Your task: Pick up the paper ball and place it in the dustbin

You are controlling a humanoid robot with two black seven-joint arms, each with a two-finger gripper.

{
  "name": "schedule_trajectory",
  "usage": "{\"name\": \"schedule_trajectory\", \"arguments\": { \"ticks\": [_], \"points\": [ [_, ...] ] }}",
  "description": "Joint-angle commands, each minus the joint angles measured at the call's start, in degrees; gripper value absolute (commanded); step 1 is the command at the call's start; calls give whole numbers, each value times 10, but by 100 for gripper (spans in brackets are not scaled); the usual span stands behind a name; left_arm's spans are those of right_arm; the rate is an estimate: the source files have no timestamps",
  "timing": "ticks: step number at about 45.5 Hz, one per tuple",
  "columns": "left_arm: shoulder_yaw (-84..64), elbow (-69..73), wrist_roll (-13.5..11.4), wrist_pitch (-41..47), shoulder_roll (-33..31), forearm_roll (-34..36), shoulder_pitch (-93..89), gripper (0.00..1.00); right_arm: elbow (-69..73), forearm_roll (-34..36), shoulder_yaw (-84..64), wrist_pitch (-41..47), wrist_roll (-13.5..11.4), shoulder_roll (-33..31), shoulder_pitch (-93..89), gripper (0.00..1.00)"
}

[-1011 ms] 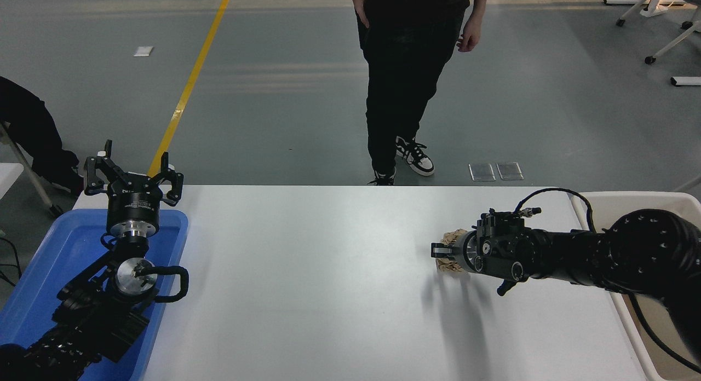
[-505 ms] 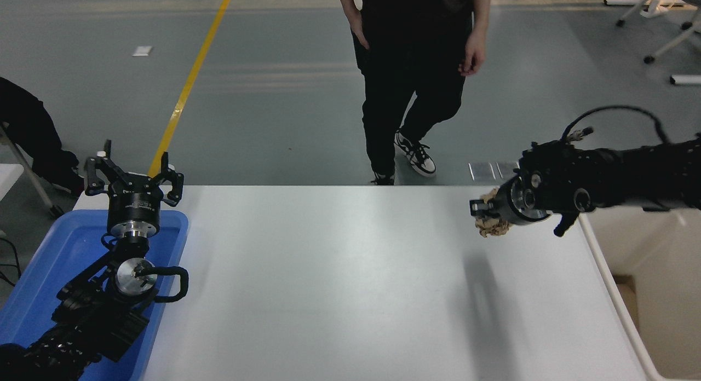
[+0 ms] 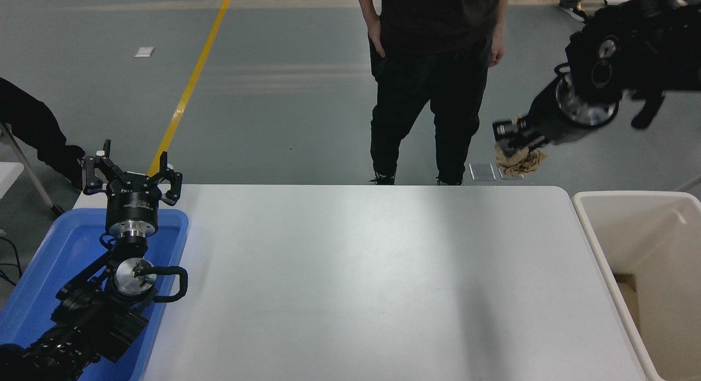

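My right gripper point(image 3: 515, 140) is raised high above the table's far right corner, pointing mostly down. It is shut on the tan crumpled paper ball point(image 3: 520, 160), which hangs below its fingers. The cream dustbin point(image 3: 605, 255) stands off the table's right edge, below and to the right of the ball. My left gripper point(image 3: 131, 178) is parked open at the lower left, over the blue tray.
A blue tray point(image 3: 44, 271) lies at the table's left edge under my left arm. A person in black point(image 3: 432, 80) stands at the table's far side. Another person's dark leg point(image 3: 27, 123) shows at the far left. The white table point(image 3: 372, 282) spreads between.
My right arm has lifted the paper ball off the table and carried it up and to the right. The person has stepped closer to the table's far edge.
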Motion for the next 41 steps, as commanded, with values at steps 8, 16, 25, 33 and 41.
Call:
{"name": "schedule_trajectory", "arguments": {
  "ticks": [8, 16, 25, 33, 41],
  "points": [
    [0, 0, 0, 0, 0, 0, 0, 99, 16, 5, -48, 26, 0, -6, 48, 0],
    [0, 0, 0, 0, 0, -1, 0, 99, 15, -2, -99, 26, 1, -43, 44, 0],
    [0, 0, 0, 0, 0, -2, -1, 99, 6, -55, -175, 22, 28, -99, 38, 0],
    [0, 0, 0, 0, 0, -2, -1, 99, -52, -133, -203, 19, 48, -185, 3, 0],
    [0, 0, 0, 0, -1, -2, -1, 99, -129, -221, -194, 16, 62, -282, -61, 0]
  ]
}}
